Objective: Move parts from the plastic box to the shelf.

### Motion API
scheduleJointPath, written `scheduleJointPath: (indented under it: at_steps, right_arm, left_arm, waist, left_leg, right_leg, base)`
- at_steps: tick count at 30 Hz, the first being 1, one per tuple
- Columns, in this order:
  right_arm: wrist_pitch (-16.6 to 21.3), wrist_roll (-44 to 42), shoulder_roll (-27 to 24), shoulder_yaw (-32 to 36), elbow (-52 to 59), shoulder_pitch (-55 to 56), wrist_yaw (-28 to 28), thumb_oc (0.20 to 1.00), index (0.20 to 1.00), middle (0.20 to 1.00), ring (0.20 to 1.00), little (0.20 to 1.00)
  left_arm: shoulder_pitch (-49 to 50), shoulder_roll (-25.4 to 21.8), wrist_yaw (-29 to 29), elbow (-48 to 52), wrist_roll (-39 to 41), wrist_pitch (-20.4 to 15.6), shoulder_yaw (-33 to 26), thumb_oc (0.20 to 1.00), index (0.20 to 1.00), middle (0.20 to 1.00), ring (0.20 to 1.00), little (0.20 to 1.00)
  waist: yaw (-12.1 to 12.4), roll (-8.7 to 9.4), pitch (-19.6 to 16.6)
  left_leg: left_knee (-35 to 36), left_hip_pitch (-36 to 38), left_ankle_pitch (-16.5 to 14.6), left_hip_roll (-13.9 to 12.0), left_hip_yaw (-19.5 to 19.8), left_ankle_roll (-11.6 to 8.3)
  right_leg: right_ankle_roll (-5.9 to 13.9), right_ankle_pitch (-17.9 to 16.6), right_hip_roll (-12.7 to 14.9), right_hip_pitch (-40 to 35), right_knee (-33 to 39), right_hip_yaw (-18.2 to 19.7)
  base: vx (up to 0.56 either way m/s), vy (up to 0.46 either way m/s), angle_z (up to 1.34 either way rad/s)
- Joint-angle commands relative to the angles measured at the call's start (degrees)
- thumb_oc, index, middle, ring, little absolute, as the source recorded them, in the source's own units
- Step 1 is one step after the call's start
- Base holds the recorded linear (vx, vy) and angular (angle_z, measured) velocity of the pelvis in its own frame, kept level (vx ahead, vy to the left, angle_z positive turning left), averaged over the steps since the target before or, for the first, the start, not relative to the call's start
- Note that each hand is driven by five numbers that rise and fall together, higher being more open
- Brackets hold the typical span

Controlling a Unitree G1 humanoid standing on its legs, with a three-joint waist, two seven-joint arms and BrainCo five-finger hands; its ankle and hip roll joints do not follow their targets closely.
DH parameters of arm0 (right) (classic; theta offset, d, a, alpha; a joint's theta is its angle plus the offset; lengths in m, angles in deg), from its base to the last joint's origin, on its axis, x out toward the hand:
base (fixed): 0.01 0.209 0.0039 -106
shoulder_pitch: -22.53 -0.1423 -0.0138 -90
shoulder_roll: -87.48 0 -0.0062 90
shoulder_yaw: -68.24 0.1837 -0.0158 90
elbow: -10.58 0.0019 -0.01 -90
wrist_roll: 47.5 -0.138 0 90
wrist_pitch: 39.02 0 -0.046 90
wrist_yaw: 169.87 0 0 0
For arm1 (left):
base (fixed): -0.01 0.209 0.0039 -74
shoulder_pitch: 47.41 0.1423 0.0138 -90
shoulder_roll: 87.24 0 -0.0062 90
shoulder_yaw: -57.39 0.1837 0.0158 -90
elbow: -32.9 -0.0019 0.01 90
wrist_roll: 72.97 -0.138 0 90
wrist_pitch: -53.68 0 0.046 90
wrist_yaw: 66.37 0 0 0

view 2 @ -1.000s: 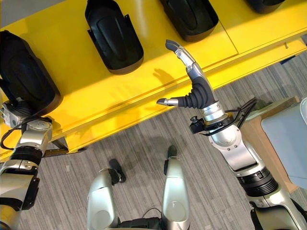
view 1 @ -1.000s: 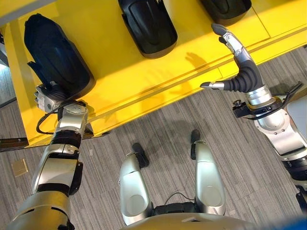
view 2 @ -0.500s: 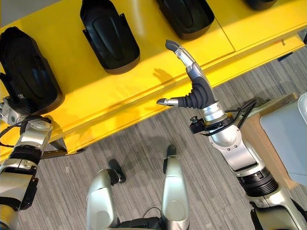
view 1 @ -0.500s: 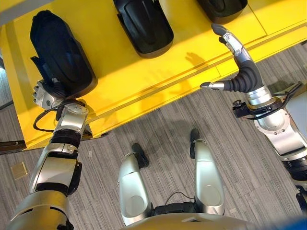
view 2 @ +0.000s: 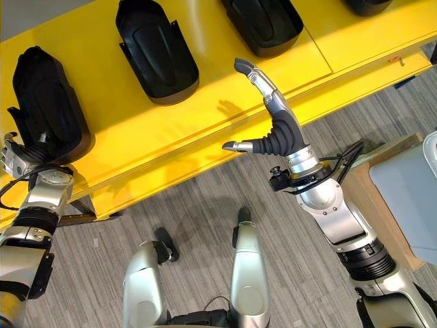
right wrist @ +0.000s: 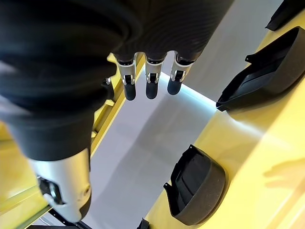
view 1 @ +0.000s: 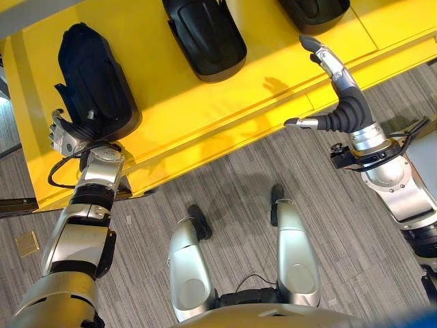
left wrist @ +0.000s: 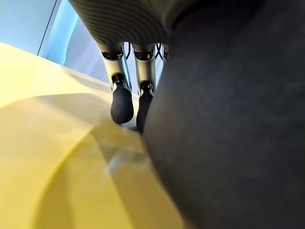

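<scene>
- Yellow shelf [view 1: 205,116]: a flat surface running across in front of me, its front edge nearest me; it carries a row of black moulded parts.
- Black part at the left end [view 1: 95,82]: lies on the shelf close to the front edge, near the left end, its long axis pointing away from me. My left hand is against its near end.
- My left hand [view 1: 65,133]: sits at the shelf's front edge, touching the near end of that part. In my left wrist view the dark-tipped fingers [left wrist: 122,102] hang fairly straight alongside the part's dark flank [left wrist: 228,124], tips down at the yellow surface. I cannot tell whether my thumb or the other fingers are wrapped round it, so I cannot say if I have hold of it.
- Second black part [view 1: 205,37]: further along the shelf toward the middle, set well back from the front edge, apart from the first.
- Third black part [view 1: 314,10]: toward the right, at the back of the shelf, cut off by the view.
- My right hand [view 1: 334,102]: raised above the front edge toward the right end, fingers straight, thumb out to the side, holding nothing.
- Grey striped floor [view 1: 239,178]: below the front edge.
</scene>
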State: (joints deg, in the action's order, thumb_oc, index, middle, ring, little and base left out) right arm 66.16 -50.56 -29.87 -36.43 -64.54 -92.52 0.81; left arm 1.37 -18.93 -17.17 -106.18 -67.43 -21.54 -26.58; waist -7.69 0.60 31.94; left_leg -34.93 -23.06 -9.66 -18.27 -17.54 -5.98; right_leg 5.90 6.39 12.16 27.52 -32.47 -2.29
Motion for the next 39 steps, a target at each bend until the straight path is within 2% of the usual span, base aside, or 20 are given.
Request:
scheduleJointPath:
  at_steps: [1, 5, 8, 12, 15, 17, 18, 20, 21, 22, 26, 29, 34, 35, 36, 38, 39]
  right_arm:
    - [1.97, 0.34, 1.40, 1.50, 3.90, -1.96, -1.39, 1.000, 1.000, 1.000, 1.000, 1.000]
    - [1.62, 1.54, 1.55, 1.17, 4.21, -1.89, -2.09, 1.000, 1.000, 1.000, 1.000, 1.000]
    - [1.33, 1.97, 1.80, 1.10, 4.17, -2.00, -2.24, 1.000, 1.000, 1.000, 1.000, 1.000]
    - [0.75, 2.70, 2.09, 1.00, 4.57, -1.84, -2.91, 1.000, 1.000, 1.000, 1.000, 1.000]
    - [0.91, 4.69, 2.36, 1.31, 5.04, -1.12, -3.86, 1.000, 1.000, 1.000, 1.000, 1.000]
    - [1.76, 6.04, 2.53, 1.58, 5.32, -0.51, -5.16, 1.000, 1.000, 1.000, 1.000, 1.000]
    - [1.79, 6.82, 2.97, 1.82, 5.73, -0.14, -5.66, 1.000, 1.000, 1.000, 1.000, 1.000]
    - [1.76, 8.01, 3.39, 2.69, 6.29, 1.14, -6.28, 1.000, 1.000, 1.000, 1.000, 1.000]
    - [1.77, 8.14, 3.49, 2.85, 6.52, 1.54, -6.46, 1.000, 1.000, 1.000, 1.000, 1.000]
    - [2.22, 8.64, 3.56, 3.50, 7.05, 3.31, -7.20, 1.000, 1.000, 1.000, 1.000, 1.000]
    - [3.14, 9.06, 4.06, 5.34, 7.85, 7.40, -7.45, 1.000, 1.000, 1.000, 1.000, 1.000]
    - [4.89, 10.31, 5.41, 6.71, 8.01, 11.42, -8.11, 1.000, 1.000, 1.000, 1.000, 1.000]
    - [6.75, 12.00, 7.58, 7.16, 8.14, 14.95, -8.67, 1.000, 1.000, 1.000, 1.000, 1.000]
    - [8.16, 11.55, 8.81, 7.59, 8.38, 16.94, -7.93, 1.000, 1.000, 1.000, 1.000, 1.000]
    - [8.84, 11.19, 9.12, 7.55, 8.27, 17.46, -7.50, 1.000, 1.000, 1.000, 1.000, 1.000]
    - [9.90, 9.58, 9.75, 7.44, 8.34, 18.65, -6.24, 1.000, 1.000, 1.000, 1.000, 1.000]
    - [10.96, 9.24, 10.24, 7.12, 8.59, 19.73, -5.96, 1.000, 1.000, 1.000, 1.000, 1.000]
  left_arm:
    - [0.17, -3.02, 2.09, -1.57, 1.78, -1.63, -0.72, 1.000, 1.000, 1.000, 1.000, 1.000]
    - [0.21, -2.07, 2.70, -1.29, 9.85, -5.37, -3.09, 1.000, 1.000, 1.000, 1.000, 1.000]
    - [0.25, -1.28, 3.36, -1.25, 16.09, -9.63, -5.68, 1.000, 1.000, 1.000, 1.000, 1.000]
    - [0.03, -1.76, 7.17, 0.17, 17.17, -15.50, -8.22, 1.000, 1.000, 1.000, 1.000, 1.000]
    - [0.17, -1.99, 7.23, 2.54, 20.42, -20.09, -9.27, 1.000, 1.000, 1.000, 1.000, 1.000]
    - [0.45, -1.60, 8.86, 5.90, 18.68, -24.64, -10.80, 1.000, 1.000, 1.000, 1.000, 1.000]
    - [1.08, -1.25, 10.27, 8.71, 17.13, -26.32, -11.71, 1.000, 1.000, 1.000, 1.000, 1.000]
    - [3.29, -0.11, 11.57, 14.51, 14.00, -28.46, -13.51, 1.000, 1.000, 1.000, 1.000, 1.000]
    - [3.91, 0.28, 11.98, 16.10, 13.33, -29.12, -13.88, 1.000, 1.000, 1.000, 1.000, 1.000]
    - [7.11, 1.51, 12.55, 22.54, 10.18, -30.06, -15.06, 1.000, 1.000, 1.000, 1.000, 1.000]
    - [14.07, 4.09, 12.33, 35.12, 5.15, -28.96, -16.03, 1.000, 1.000, 1.000, 1.000, 1.000]
    - [21.39, 7.48, 8.16, 46.33, 0.70, -27.93, -14.91, 1.000, 1.000, 1.000, 1.000, 1.000]
    - [29.69, 11.89, 2.22, 54.59, -2.08, -27.98, -12.53, 1.000, 1.000, 1.000, 1.000, 1.000]
    - [35.15, 13.50, -4.19, 59.00, -1.43, -27.29, -11.30, 1.000, 1.000, 1.000, 1.000, 1.000]
    - [36.65, 13.67, -7.17, 59.90, 0.18, -27.90, -10.98, 1.000, 1.000, 1.000, 1.000, 1.000]
    - [39.57, 14.30, -15.30, 61.57, 4.29, -30.47, -9.74, 1.000, 1.000, 1.000, 1.000, 1.000]
    - [42.26, 14.92, -21.09, 63.20, 6.80, -32.47, -8.09, 1.000, 1.000, 1.000, 1.000, 1.000]
  waist:
    - [0.16, 1.55, -2.14]
    - [0.22, 1.55, -2.14]
    - [0.30, 1.54, -2.14]
    - [0.37, 1.65, -2.14]
    - [0.49, 1.70, -2.14]
    - [0.81, 1.73, -2.15]
    - [1.12, 1.70, -2.14]
    - [1.77, 1.63, -2.15]
    - [1.94, 1.61, -2.15]
    - [2.47, 1.51, -2.15]
    - [3.28, 1.22, -3.04]
    - [4.50, 0.77, -4.57]
    - [6.24, 0.35, -6.38]
    - [7.24, 0.23, -7.98]
    - [7.55, 0.18, -8.41]
    - [8.06, 0.15, -9.08]
    - [8.63, -0.07, -10.03]
  left_leg:
    - [5.94, 0.92, 4.06, 3.52, 1.91, 1.17]
    - [6.22, 1.41, 4.09, 3.65, 1.98, 1.12]
    - [6.04, 1.53, 4.06, 3.63, 2.16, 0.99]
    - [6.22, 1.97, 4.00, 3.62, 2.11, 0.88]
    - [6.69, 2.25, 4.13, 3.72, 2.17, 0.81]
    - [6.97, 2.30, 4.18, 3.89, 2.22, 0.93]
    - [7.58, 2.13, 5.29, 3.70, 1.59, 1.47]
    - [8.29, 3.36, 5.21, 4.16, 1.67, 1.52]
    - [8.54, 3.75, 5.22, 4.29, 1.70, 1.52]
    - [9.42, 5.00, 5.37, 4.73, 1.89, 1.49]
    - [11.97, 7.35, 6.13, 5.42, 2.23, 1.35]
    - [15.65, 9.80, 7.52, 6.11, 3.27, 0.88]
    - [20.12, 12.33, 9.36, 6.24, 5.68, 0.11]
    - [22.57, 14.02, 10.62, 5.34, 5.81, -0.49]
    - [22.97, 14.28, 10.90, 4.98, 5.82, -0.74]
    - [23.73, 15.54, 10.96, 4.33, 5.67, -1.06]
    - [25.73, 16.95, 11.69, 4.05, 5.27, -1.18]
  right_leg:
    - [-0.70, 6.98, -0.17, -1.80, -7.35, -3.84]
    - [-0.71, 7.02, -0.16, -2.32, -7.02, -3.79]
    - [-0.80, 7.17, -0.13, -2.51, -7.17, -3.72]
    - [-0.85, 7.25, -0.10, -2.99, -6.96, -3.71]
    - [-0.81, 7.24, -0.17, -3.24, -6.73, -3.63]
    - [-0.86, 6.94, -0.35, -3.34, -6.24, -3.52]
    - [-1.19, 5.89, -0.46, -3.12, -5.63, -4.09]
    - [-0.92, 5.62, -0.37, -4.56, -4.44, -4.43]
    - [-0.87, 5.57, -0.31, -5.03, -4.09, -4.56]
    - [-0.74, 5.35, -0.05, -6.54, -2.95, -4.98]
    - [-0.51, 4.92, 0.25, -9.51, -0.32, -5.87]
    - [-0.32, 4.12, 0.13, -13.01, 3.66, -7.07]
    - [-0.14, 3.24, -0.35, -16.62, 8.30, -8.19]
    - [-0.26, 2.31, -0.57, -18.95, 11.46, -9.78]
    - [-0.41, 2.19, -0.67, -19.61, 12.12, -10.23]
    - [-0.54, 2.47, -0.52, -21.62, 13.18, -11.54]
    - [-0.63, 2.15, -0.62, -23.41, 14.83, -12.96]
  base:
    - [0.00, 0.000, 0.00]
    - [0.00, 0.000, 0.00]
    - [0.00, 0.000, 0.00]
    - [0.00, -0.006, 0.01]
    - [0.00, -0.021, 0.02]
    - [-0.05, -0.076, 0.01]
    - [-0.07, -0.097, 0.01]
    - [-0.01, -0.088, 0.06]
    - [0.05, -0.093, 0.09]
    - [0.06, -0.086, 0.05]
    - [0.07, -0.074, 0.05]
    - [0.09, -0.122, 0.12]
    - [0.04, -0.115, 0.16]
    - [0.01, -0.196, 0.18]
    - [0.00, -0.205, 0.14]
    - [0.00, -0.121, 0.18]
    - [0.00, -0.110, 0.32]
